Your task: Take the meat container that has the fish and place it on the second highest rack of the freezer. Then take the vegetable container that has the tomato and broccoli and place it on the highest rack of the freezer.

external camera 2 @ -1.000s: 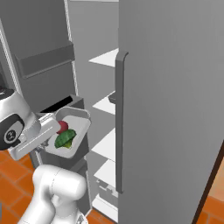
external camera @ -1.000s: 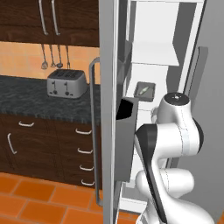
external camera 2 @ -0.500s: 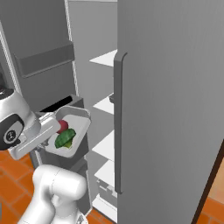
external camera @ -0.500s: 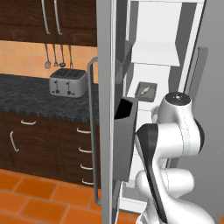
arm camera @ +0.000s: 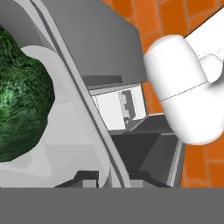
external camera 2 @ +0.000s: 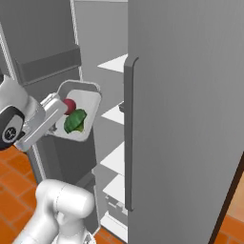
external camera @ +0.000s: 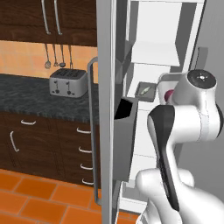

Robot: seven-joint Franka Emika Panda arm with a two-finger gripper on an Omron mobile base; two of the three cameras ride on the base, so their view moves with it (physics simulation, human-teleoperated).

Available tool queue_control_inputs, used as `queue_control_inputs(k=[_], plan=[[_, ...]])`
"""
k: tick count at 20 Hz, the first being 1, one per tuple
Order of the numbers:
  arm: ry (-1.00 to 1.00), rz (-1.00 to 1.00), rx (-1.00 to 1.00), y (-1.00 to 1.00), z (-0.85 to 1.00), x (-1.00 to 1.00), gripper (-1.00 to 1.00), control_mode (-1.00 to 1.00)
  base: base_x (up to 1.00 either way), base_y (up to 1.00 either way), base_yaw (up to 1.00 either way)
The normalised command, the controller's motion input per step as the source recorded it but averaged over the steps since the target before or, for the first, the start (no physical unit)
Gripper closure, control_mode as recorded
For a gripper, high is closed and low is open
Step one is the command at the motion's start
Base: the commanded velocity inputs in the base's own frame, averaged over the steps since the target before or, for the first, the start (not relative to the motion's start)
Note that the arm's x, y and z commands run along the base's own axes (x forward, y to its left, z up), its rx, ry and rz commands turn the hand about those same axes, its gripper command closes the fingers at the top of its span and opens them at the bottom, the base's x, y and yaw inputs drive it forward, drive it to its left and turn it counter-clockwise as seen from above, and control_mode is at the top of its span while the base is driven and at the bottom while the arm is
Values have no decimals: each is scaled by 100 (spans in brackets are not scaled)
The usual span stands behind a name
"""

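Ahead of the gripper point(external camera 2: 56, 110), the freezer point(external camera 2: 186, 119) stands open, its white shelves stepping down the interior beyond the tool. The highest rack point(external camera 2: 116, 63) lies above and past the gripper, bare as far as the right base view shows. Below it comes the second highest rack point(external camera 2: 114, 113), roughly level with the tool and further in.

In the left base view a small tray holding the fish point(external camera: 145, 90) sits on a shelf inside the freezer, just beyond the arm's elbow; I judge this to be the second highest rack, so the first half of the task looks done, with the shelf above it in plain view.

At the tool itself, the vegetable container point(external camera 2: 79, 112) is carried tilted toward the camera, in front of the open door's inner face and short of the shelves. The gripper appears clenched on the container's near rim, though the fingertips themselves are not clearly seen. Inside the container, the broccoli point(external camera 2: 75, 121) lies lower and the tomato point(external camera 2: 69, 106) sits close beside it, nearer the gripper.

What is left, by my reading: lift the container up past the tool's present height, carry it inward, and set it on the highest rack.
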Motion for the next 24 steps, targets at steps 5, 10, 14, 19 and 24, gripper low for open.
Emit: queue_control_inputs(k=[5, 10, 14, 19, 24], plan=[[-7, 2, 1, -26, 33, 58, 100, -100, 0, 0, 0], [-7, 6, 0, -6, 25, 65, 100, -100, 0, 0, 0], [0, 0, 0, -3, 31, 74, 100, -100, 0, 0, 0], [14, 0, 0, -12, 50, 55, 100, -100, 0, 0, 0], [5, 0, 0, -27, 12, 51, 100, -100, 0, 0, 0]])
